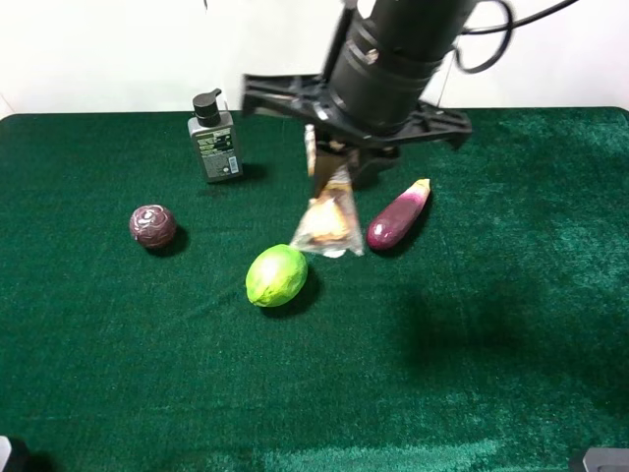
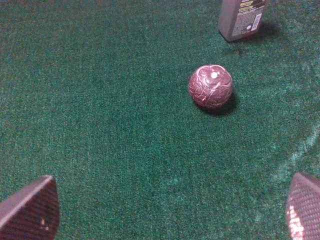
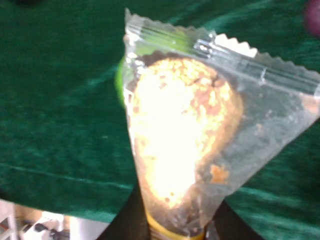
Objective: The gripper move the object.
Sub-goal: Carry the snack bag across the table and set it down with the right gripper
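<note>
The gripper (image 1: 346,147), a black cylinder with thin splayed fingers at upper centre of the high view, is closed on 1 crimped end of the object (image 1: 328,224). The clear packet of pale snack hangs down from it just above the centre of the frame. The right wrist view confirms the hold, with dark fingers pinching the packet's narrow end.

The pick-up appears done, while the carry and the set-down are judged to remain. No destination is marked. The packet's lower end clears the green cloth (image 1: 491,374).

That lower end sits between 2 close neighbours. The lime (image 1: 276,275) is just beside it at lower left and the eggplant (image 1: 398,218) just beside it at right, so a low sideways swing could knock either. The bottle (image 1: 214,138) at upper left and the purple ball (image 1: 152,226) at left stand well apart from it.

Open cloth fills the lower half and the right side of the frame. The cloth's far edge meets the white wall (image 1: 98,49) along the top, close behind the gripper.

The left gripper (image 2: 170,212) is spread wide over bare cloth and holds nothing.
</note>
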{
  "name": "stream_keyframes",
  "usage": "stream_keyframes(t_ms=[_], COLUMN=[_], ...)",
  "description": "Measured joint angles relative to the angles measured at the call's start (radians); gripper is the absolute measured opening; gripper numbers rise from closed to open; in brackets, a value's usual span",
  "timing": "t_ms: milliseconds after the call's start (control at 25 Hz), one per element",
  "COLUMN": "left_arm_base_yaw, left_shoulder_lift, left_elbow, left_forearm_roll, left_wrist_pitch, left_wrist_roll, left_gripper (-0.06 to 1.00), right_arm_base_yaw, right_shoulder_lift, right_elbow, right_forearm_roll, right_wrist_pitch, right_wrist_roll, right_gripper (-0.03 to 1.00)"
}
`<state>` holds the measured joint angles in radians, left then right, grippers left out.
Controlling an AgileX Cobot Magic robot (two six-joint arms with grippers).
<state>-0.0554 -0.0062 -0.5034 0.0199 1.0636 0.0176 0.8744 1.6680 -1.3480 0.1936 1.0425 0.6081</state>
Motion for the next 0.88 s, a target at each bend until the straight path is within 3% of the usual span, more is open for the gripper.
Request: stream_keyframes(t_ms=[880], left_arm_base_yaw=[0.000], left_shoulder_lift=[0.000], left_elbow=[0.000], left_forearm_roll=[0.000], left_wrist_pitch=[0.000], left_wrist_roll=[0.000], left_gripper=[0.91], right_arm_base_yaw=[0.158], right_shoulder_lift=[0.224], right_elbow=[0.000], right_forearm_roll=[0.207], right_wrist_pitch=[-0.503], right_wrist_roll=[-0.033], right_gripper=[0.10])
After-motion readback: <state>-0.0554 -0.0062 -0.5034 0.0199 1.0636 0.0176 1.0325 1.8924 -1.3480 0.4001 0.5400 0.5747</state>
